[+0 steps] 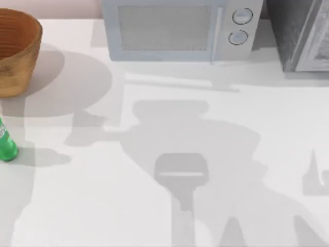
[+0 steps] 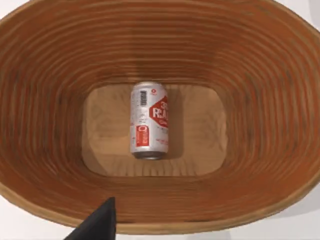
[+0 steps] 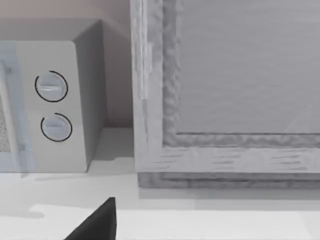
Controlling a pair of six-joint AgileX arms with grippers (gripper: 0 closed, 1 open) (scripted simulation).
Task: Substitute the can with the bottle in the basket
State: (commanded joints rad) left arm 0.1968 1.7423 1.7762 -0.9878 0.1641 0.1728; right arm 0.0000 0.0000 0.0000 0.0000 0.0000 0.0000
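While hovering above the basket (image 2: 45, 100), left gripper finger (image 2: 97, 224) just over the near rim; jaw state impossible to tell. Can (image 2: 149, 121) lying on its side on basket floor, below. Bottle (image 1: 6, 145) on table, near the basket.

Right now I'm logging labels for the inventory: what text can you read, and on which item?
"REA", cut off, large white letters on the red patch of the can lying in the basket.
Smaller print on the can: too blurred.
White label on the bottle: too small.
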